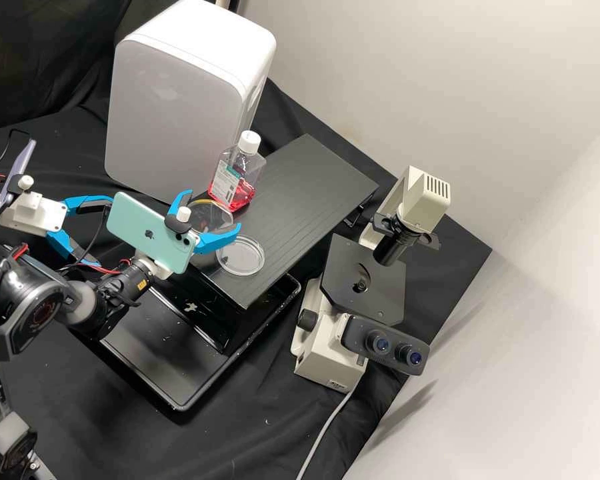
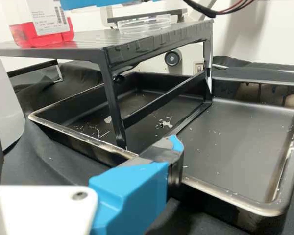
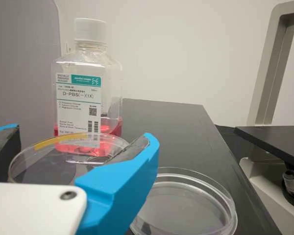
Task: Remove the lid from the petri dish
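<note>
The right claw (image 1: 207,219) pinches the clear lid (image 3: 63,156) by its rim and holds it tilted above the black rack (image 1: 300,193), off the petri dish (image 1: 240,255) and just beside it. The dish sits uncovered on the rack near the edge closest to the arms. A bottle (image 1: 237,175) of pink liquid stands behind it. The left claw (image 1: 90,227) is spread wide, low beside the dark tray (image 2: 245,147) in which the rack stands, over the black-draped tabletop (image 1: 313,413)

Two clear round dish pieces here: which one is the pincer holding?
The lid with the yellow rim mark, held in the right pincer; the dish base lies flat on the black shelf.
</note>
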Available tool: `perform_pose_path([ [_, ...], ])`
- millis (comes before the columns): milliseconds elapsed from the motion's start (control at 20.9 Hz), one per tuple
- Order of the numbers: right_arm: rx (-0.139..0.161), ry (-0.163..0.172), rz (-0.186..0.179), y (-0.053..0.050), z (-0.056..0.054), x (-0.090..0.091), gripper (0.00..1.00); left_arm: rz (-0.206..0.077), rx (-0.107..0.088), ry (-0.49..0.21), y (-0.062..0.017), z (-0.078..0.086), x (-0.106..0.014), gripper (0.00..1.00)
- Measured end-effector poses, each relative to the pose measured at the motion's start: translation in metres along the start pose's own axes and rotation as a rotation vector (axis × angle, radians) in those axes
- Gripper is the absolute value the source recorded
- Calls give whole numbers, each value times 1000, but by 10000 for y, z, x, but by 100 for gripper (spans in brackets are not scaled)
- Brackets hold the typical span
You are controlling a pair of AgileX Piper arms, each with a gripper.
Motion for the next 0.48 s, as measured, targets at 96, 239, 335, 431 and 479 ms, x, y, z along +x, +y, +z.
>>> perform_pose_path([
  [96, -3, -1, -2, -10, -1, 1, 0, 0, -1, 2, 0, -1, 0, 100],
  [239, -11, 6, -9, -27, -19, 0, 0, 0, -1, 2, 0, -1, 0, 100],
  [335, -13, 3, -11, -33, -11, 2, 0, 0, -1, 2, 0, -1, 0, 100],
  [431, -14, -4, -18, -54, 8, 8, 0, 0, -1, 2, 0, -1, 0, 100],
  [479, -15, -9, -21, -62, 18, 10, 0, 0, -1, 2, 0, -1, 0, 100],
])
